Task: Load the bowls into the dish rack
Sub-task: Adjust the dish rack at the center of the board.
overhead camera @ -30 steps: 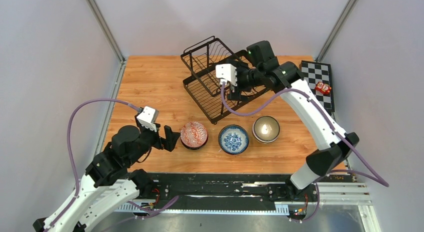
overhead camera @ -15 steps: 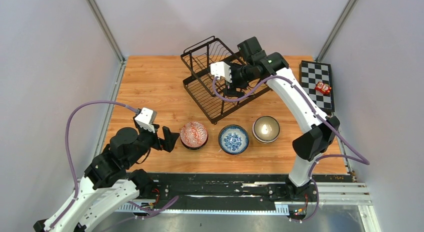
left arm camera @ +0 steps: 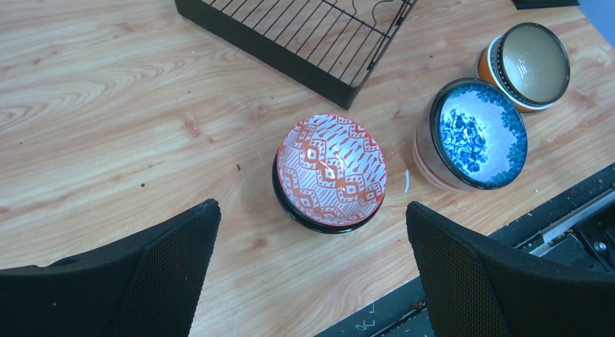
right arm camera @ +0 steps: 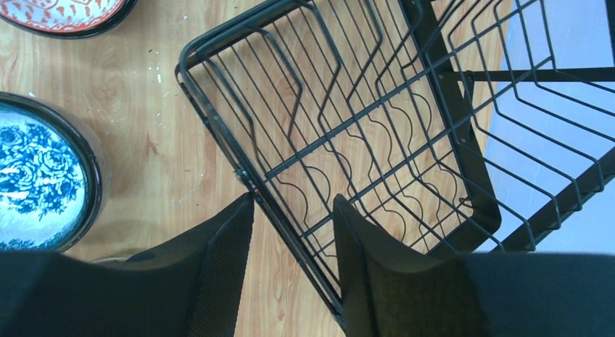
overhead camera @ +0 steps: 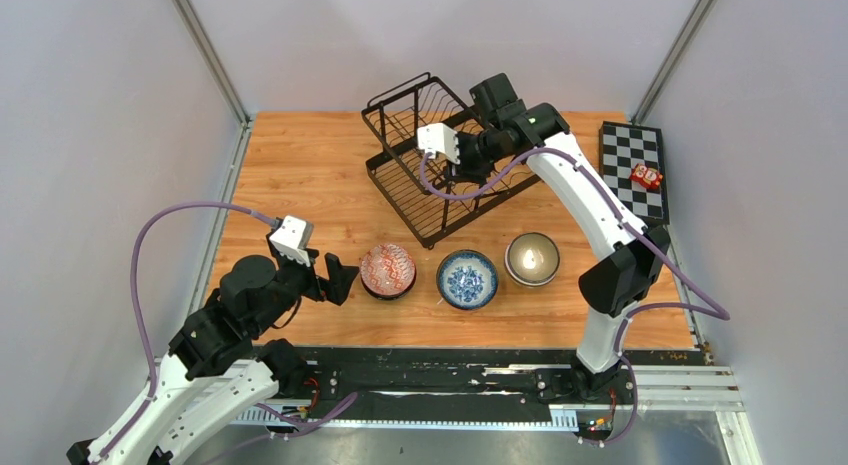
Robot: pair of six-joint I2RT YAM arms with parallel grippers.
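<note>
Wooden table [overhead camera: 300, 165] carried three bowls [overhead camera: 467, 279] in a row just before the dish rack [overhead camera: 420, 185], none loaded | left fingers [left arm camera: 145, 279] stood wide apart, empty, flanking the red-patterned bowl [left arm camera: 331, 170] | right fingers [right arm camera: 217, 279] stood half apart above the rack's edge, empty | we judged the bowls rigid, glazed-slick and chippable: pinch across the rim.

Table [left arm camera: 109, 98]: light wood grain, smooth, low sheen. Dish rack [left arm camera: 261, 51]: black coated metal wire, satin. Bowls [left arm camera: 332, 170]: glazed ceramic, glossy; glare inside cream bowl [left arm camera: 535, 61]. Left gripper fingers [left arm camera: 167, 272]: black, mesh-textured, matt.
</note>
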